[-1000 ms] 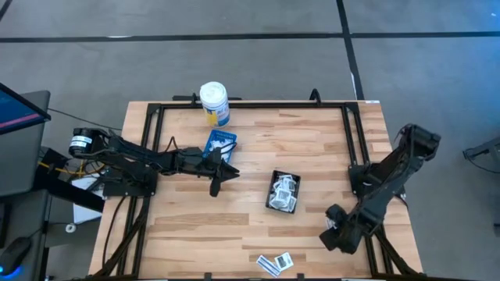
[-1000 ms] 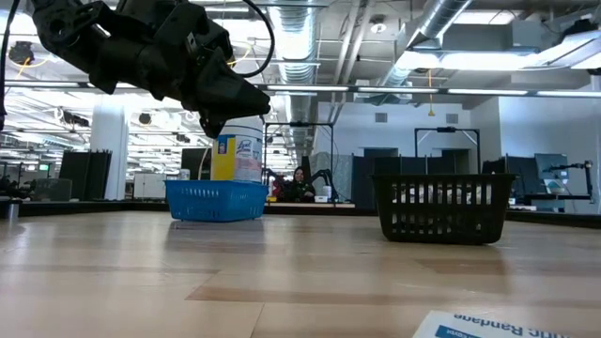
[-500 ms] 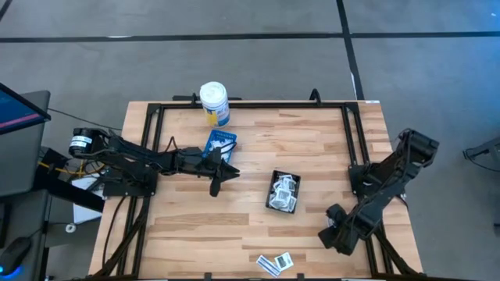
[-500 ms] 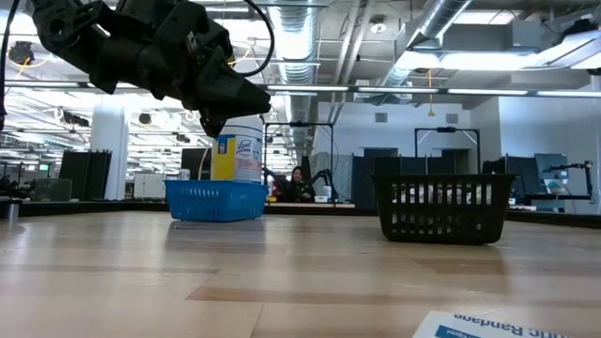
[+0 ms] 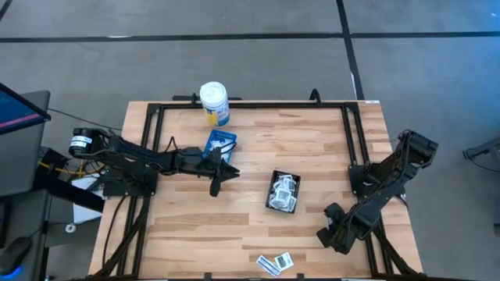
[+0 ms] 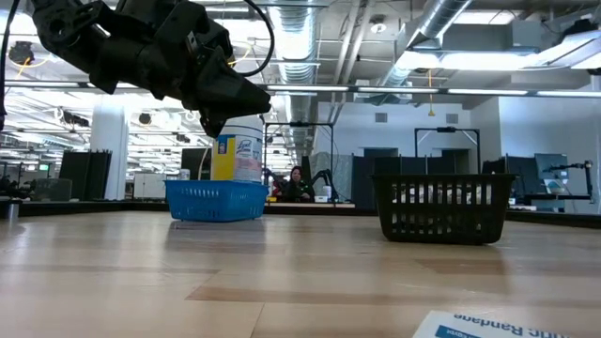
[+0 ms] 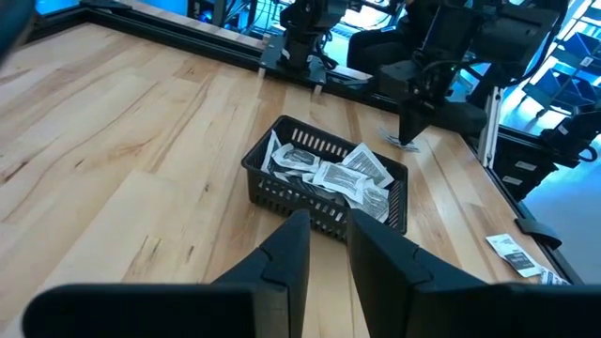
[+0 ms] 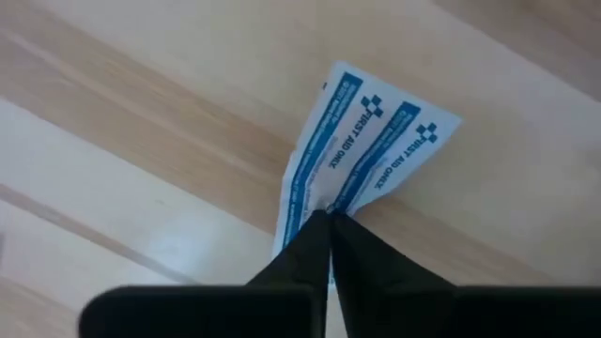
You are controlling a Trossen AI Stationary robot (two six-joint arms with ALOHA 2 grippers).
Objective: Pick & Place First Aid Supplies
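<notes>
r gripper (image 8: 329, 218) was seen pinched shut on a white packet (image 8: 362, 141) w/ blue print; l gripper (image 7: 327, 239) was held narrowly open, empty, above table (image 5: 312, 148).

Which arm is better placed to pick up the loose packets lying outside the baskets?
Right. Its gripper is nearest the loose packets, shut fingers pointing straight down; the left gripper hangs by the blue basket, farther away.

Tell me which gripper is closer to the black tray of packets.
Right. The right gripper sits just beyond the black tray's near-right corner, shut on a packet. The left gripper hovers farther off on the tray's opposite side, beside the blue tray.
</notes>
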